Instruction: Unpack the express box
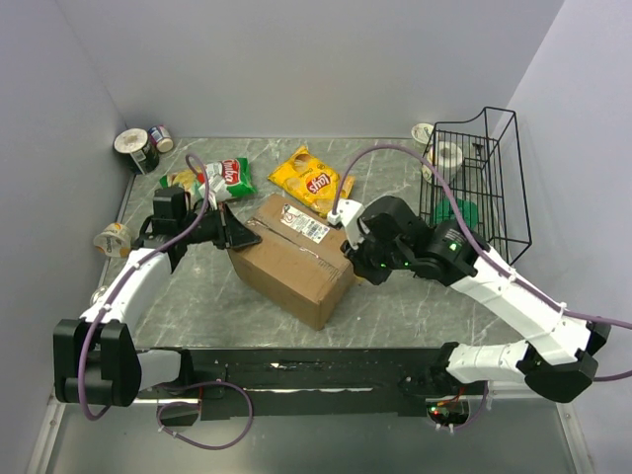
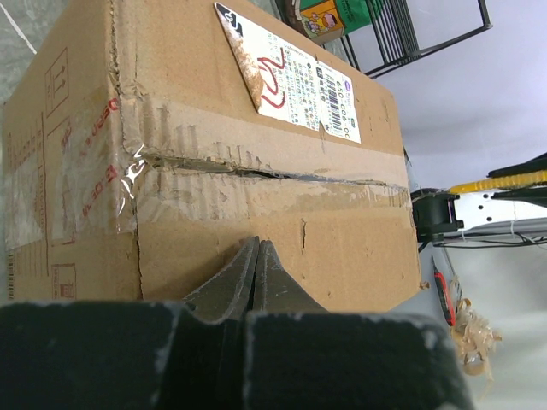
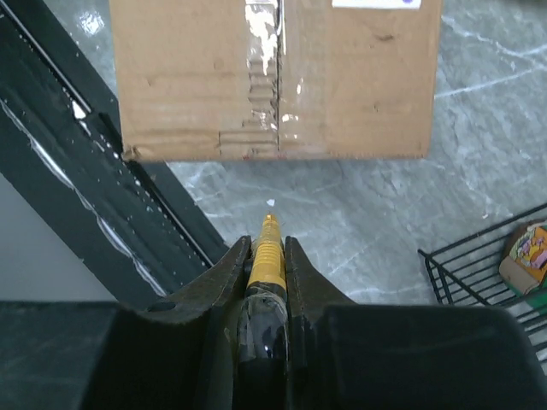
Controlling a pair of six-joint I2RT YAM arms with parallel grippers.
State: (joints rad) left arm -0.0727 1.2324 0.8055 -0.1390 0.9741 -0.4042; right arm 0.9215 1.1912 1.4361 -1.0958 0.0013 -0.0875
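Two robot arms close in on the express box (image 1: 291,262), a brown cardboard carton that sits shut at the centre of the grey table (image 1: 415,306), turned somewhat askew. At the box's 9 o'clock end, the left gripper (image 1: 237,235) has its fingers pressed together on nothing, tips at the cardboard wall. At the 3 o'clock end, the right gripper (image 1: 353,244) pinches a yellow cutter (image 3: 270,231), whose tip points at the taped centre line and stays short of it.

Across the top, the tape seam (image 2: 256,171) looks ragged, with a dark gap between the flaps beside the white label (image 2: 291,77).

The carton looks stiff and probably light, likely to skid on the smooth tabletop. It would best be braced at an end wall while a flap is lifted by its free edge along the seam. The flaps may crease if pinched hard.

Beyond it, a yellow chip bag (image 1: 306,180) lies at 12 o'clock, a wire basket (image 1: 474,123) stands at 2 o'clock and cans (image 1: 138,148) sit at 10 o'clock.
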